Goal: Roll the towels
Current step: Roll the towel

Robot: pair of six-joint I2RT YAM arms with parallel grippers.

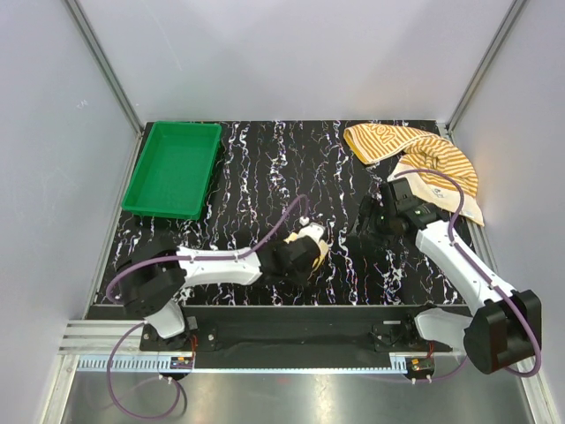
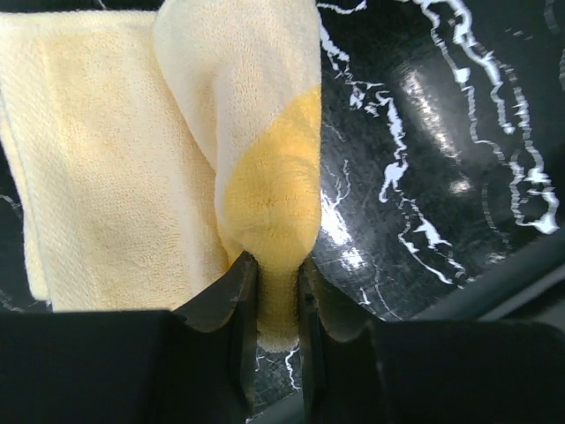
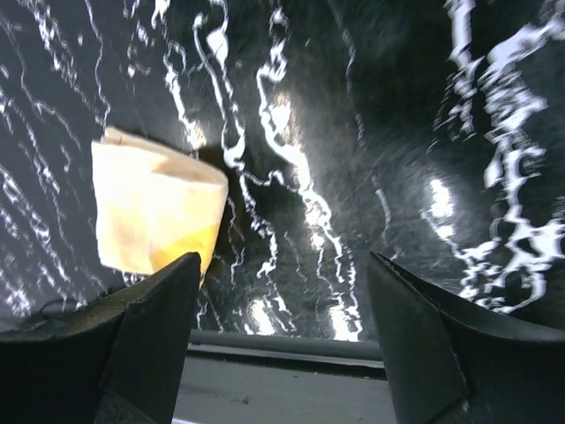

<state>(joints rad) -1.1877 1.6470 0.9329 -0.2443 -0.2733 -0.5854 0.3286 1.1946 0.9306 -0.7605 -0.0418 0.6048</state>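
Left gripper (image 2: 275, 274): pinching a raised fold of the pale yellow towel (image 2: 124, 168) between its two fingers, low over the counter (image 1: 291, 159).
Pale yellow towel: near the middle of the counter's near edge, partly folded over itself, with one flap lifted into the left fingers.
Right gripper (image 3: 282, 258): fingers spread wide with nothing between them, held over bare counter just right of the yellow towel.
Striped towel (image 1: 415, 152): bunched in a loose heap at the far right corner, touched by neither gripper.
Green tray (image 1: 177, 163): at the far left corner, well apart from both towels.
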